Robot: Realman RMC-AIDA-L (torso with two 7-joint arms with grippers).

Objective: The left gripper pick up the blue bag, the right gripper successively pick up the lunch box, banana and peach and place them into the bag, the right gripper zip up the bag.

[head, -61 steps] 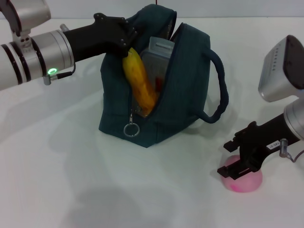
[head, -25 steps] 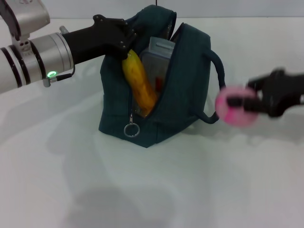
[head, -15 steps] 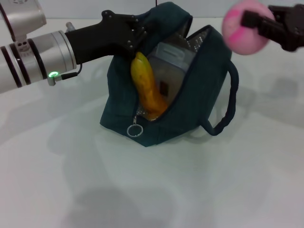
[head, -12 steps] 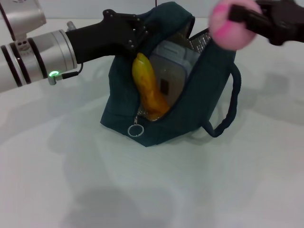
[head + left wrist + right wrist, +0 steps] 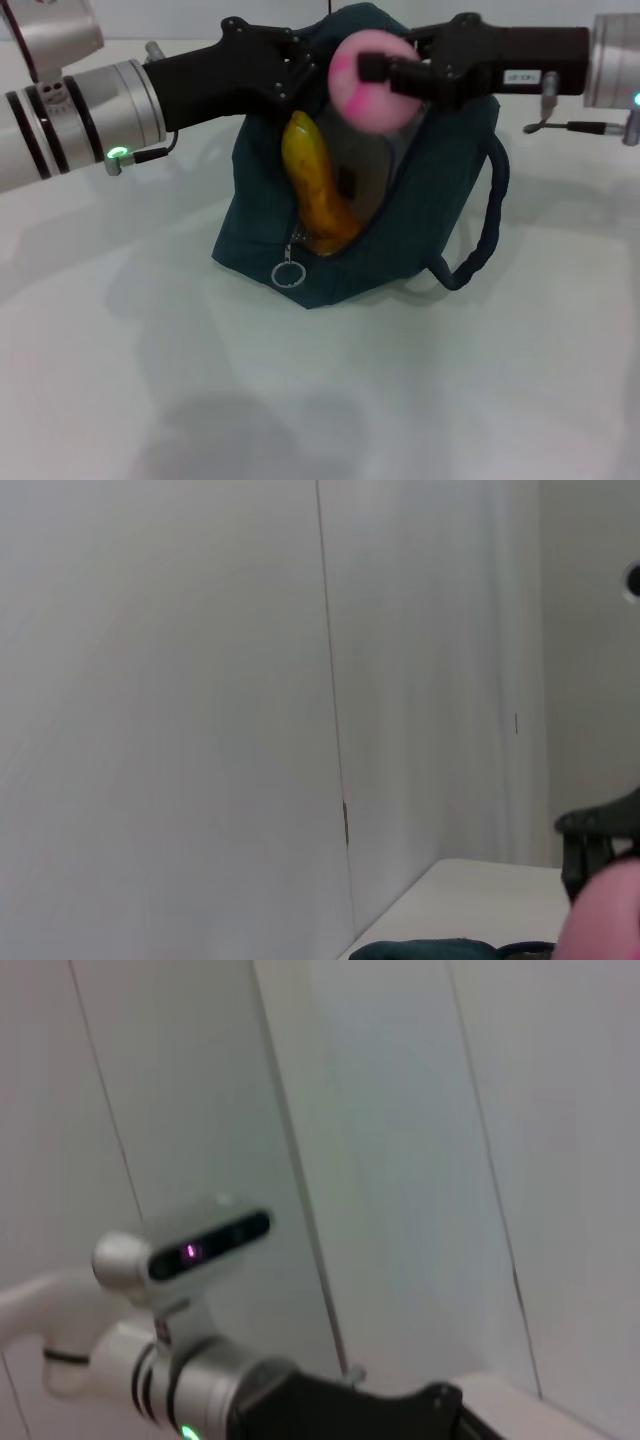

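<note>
2 of 3 items are sitting inside the blue bag, whose rim the left gripper is pinching open, while the right gripper is clamping the peach above its mouth, zipping pending.

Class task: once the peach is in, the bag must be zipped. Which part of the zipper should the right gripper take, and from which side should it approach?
Take the metal ring pull, a judgement: it hangs free at the low front end of the blue bag's open seam, below the banana. Approach from the front, the camera's side, pinching the ring's flat faces. The right gripper is shut on the peach; the left gripper holds the bag's top.
</note>
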